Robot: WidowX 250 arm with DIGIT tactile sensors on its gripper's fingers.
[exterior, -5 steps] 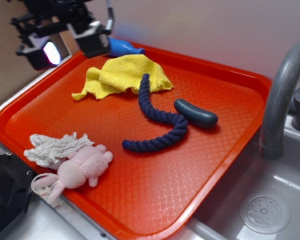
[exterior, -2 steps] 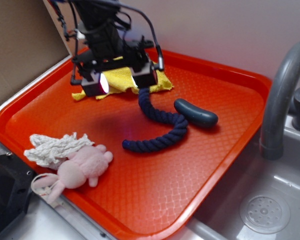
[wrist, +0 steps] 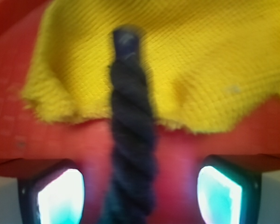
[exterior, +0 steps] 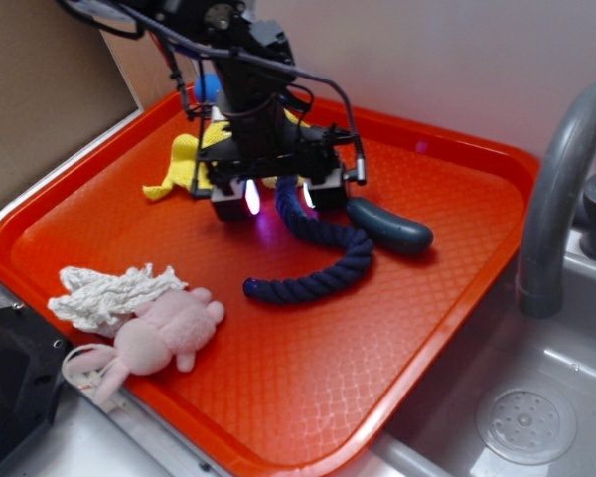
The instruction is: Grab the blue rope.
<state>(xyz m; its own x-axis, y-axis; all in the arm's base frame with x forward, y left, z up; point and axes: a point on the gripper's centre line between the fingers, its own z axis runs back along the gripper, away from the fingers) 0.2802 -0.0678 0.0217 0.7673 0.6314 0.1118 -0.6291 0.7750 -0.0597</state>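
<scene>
On the red tray (exterior: 457, 248), the rope (exterior: 323, 243) runs up onto the yellow cloth (wrist: 200, 65); the end effector (exterior: 278, 196) is spread wide, straddling the rope's upper stretch.

Kitchen-like setup, grey faucet (exterior: 566, 189), sink drain (exterior: 525, 424), orange tray (exterior: 457, 169)
</scene>
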